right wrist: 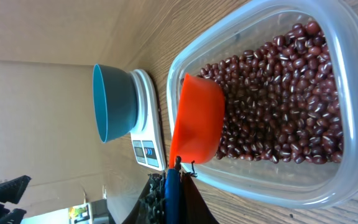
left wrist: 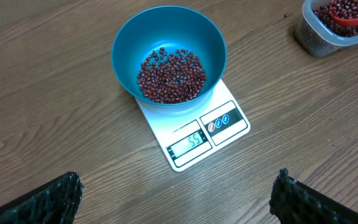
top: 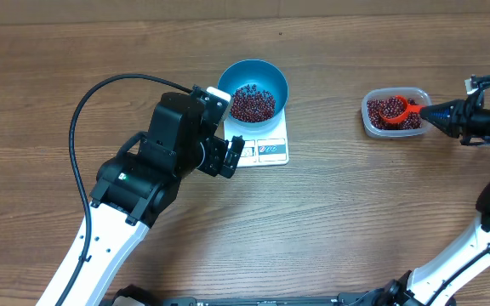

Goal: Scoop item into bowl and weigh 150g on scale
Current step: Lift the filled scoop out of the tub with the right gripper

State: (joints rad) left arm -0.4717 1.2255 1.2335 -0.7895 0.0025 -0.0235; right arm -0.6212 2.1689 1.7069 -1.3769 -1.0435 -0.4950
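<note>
Across the wooden table [top: 356, 212], two arms worked well apart. The left gripper [left wrist: 176, 205] hung above the table beside the scale, its fingers [left wrist: 48, 199] spread wide with nothing between them. The right gripper [top: 441, 112] reached in from the far right side, clenched tight on the handle of a scoop.

A blue bowl [top: 262, 70] sat upright on the white scale [top: 266, 146], overhanging the platform. The display [left wrist: 187, 147] read 55 (clear only from the left wrist view).

Well to the right stood a clear plastic tub [top: 367, 115]. The orange-red scoop [top: 392, 109] lay inside it, loaded.

The dark red-brown beans [top: 252, 104] formed a loose heap in the bottom of the bowl. More of them covered the floor of the tub and filled the scoop.
</note>
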